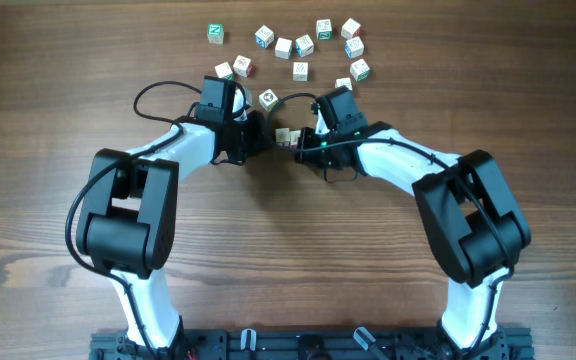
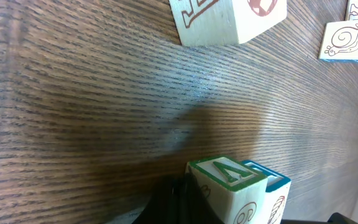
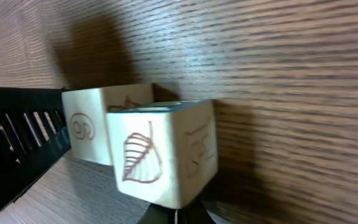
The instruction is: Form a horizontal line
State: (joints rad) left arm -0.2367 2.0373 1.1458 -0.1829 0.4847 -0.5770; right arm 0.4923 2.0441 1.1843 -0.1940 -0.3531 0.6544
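Leaf cube (image 3: 166, 155) flush against spiral cube (image 3: 95, 130), open table (image 3: 291, 74) beyond

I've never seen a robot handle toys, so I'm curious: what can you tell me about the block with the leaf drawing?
The leaf block is a pale cube, wood by its look, with a brown outlined leaf on one face, a brown letter-like mark on the next and a teal-edged top. It stands upright on the wooden table, seemingly touching a second pale cube with a spiral drawing beside it. Neither gripper has it between its fingers.
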